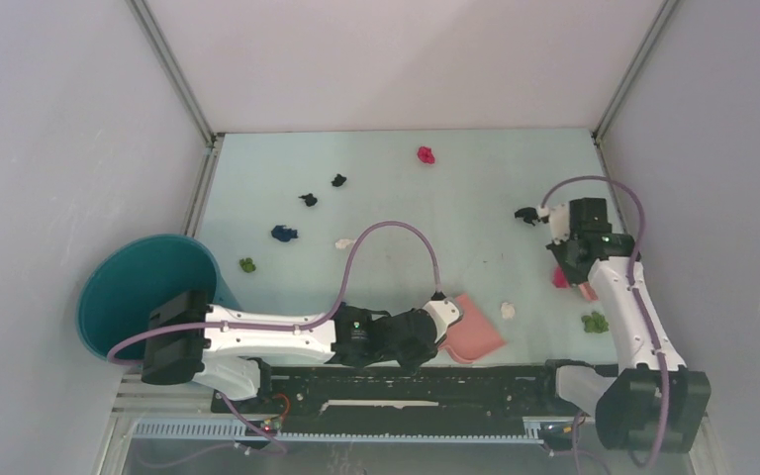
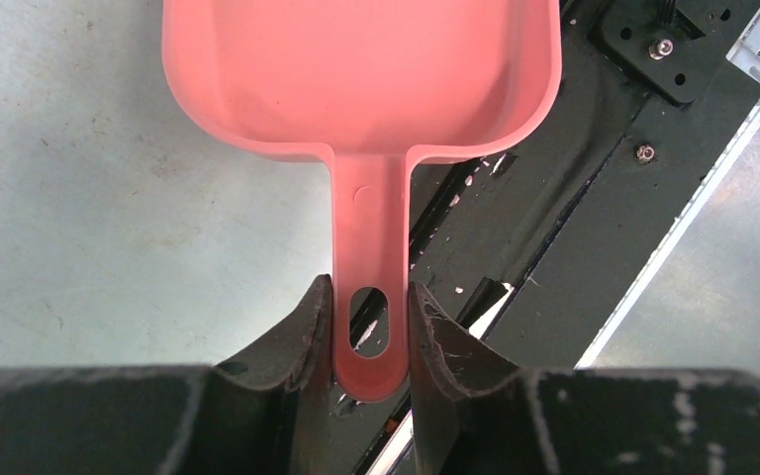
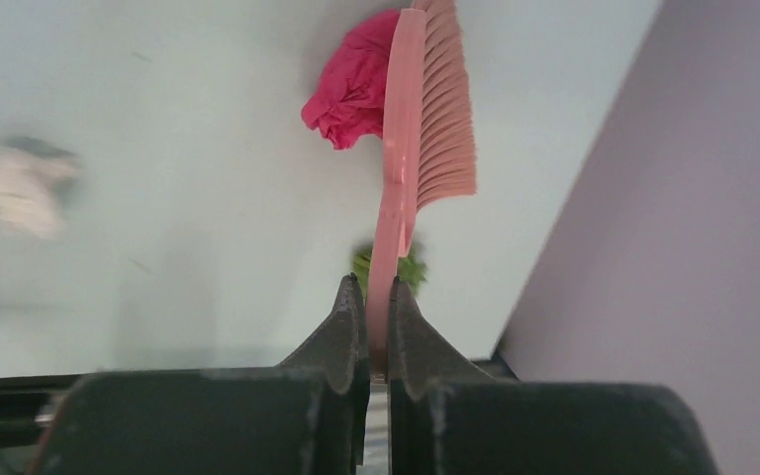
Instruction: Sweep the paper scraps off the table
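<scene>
From above, the paper scraps [image 1: 284,234] lie scattered over the worktop [image 1: 475,198], several of them near its right edge. The dustpan [image 1: 475,334] sits at the near edge.

Left wrist camera: the left gripper [image 2: 368,317] clamps the dustpan's handle.

Right wrist camera: the right gripper [image 3: 376,297] pinches the brush [image 3: 426,109], just beside a magenta scrap [image 3: 351,84].

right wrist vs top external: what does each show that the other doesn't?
Right wrist only: the right claw shut on the brush handle, with the brush head beside a magenta scrap.
Top external only: the teal bucket, the left claw at the dustpan, and paper scraps spread over the far table.
Both: the table, that magenta scrap, and a green scrap near the brush.
</scene>
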Controlling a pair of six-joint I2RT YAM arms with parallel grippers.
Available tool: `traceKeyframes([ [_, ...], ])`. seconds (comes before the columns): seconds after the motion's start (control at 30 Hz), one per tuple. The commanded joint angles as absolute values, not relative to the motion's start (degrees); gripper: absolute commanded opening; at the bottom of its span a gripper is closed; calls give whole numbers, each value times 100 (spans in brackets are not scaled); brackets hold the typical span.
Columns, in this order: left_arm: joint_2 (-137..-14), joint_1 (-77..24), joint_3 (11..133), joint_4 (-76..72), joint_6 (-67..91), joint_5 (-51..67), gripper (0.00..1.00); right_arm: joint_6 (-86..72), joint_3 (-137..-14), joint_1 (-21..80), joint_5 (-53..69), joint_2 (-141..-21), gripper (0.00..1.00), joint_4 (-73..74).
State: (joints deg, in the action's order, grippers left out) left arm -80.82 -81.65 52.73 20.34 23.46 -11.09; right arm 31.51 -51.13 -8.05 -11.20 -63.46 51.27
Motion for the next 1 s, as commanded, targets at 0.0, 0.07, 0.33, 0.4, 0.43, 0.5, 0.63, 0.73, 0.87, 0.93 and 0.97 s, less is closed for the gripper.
traceKeyframes([
  [0.0, -7988, -8226, 5444, 1916, 2325, -1043, 0, 1983, -5647, 355, 76, -6450, 0, 5285],
  [0.07, -7973, -8244, 5429, 1923, 2337, -1053, 0, 1773, -5998, 649, 427, -6498, 0, 5429],
  [0.33, -7879, -8272, 5362, 2032, 2356, -1072, 0, 1636, -6921, 1002, 696, -6316, 0, 6193],
  [0.4, -7896, -8278, 5361, 2020, 2350, -1065, 0, 1787, -6929, 926, 377, -6041, 0, 6369],
  [0.43, -7924, -8276, 5377, 2007, 2333, -1045, 0, 1879, -6923, 795, 246, -5930, 0, 6466],
  [0.5, -8008, -8271, 5438, 1995, 2277, -1000, 0, 2138, -6899, 459, -60, -5731, 0, 6629],
  [0.63, -8218, -8276, 5609, 1988, 2160, -877, 0, 2900, -6576, -487, -1049, -5330, 0, 6632],
  [0.73, -8309, -8279, 5695, 1986, 2102, -774, 0, 3542, -6244, -1357, -1145, -5051, 0, 6470],
  [0.87, -8321, -8287, 5698, 1995, 2074, -703, 0, 4110, -5701, -2310, -990, -4871, 0, 6128],
  [0.93, -8323, -8289, 5703, 2025, 2088, -703, 0, 4269, -5443, -2619, -901, -4966, 0, 5991],
  [0.97, -8323, -8290, 5711, 2049, 2103, -693, 0, 4275, -5361, -2682, -864, -5045, 0, 5986],
])
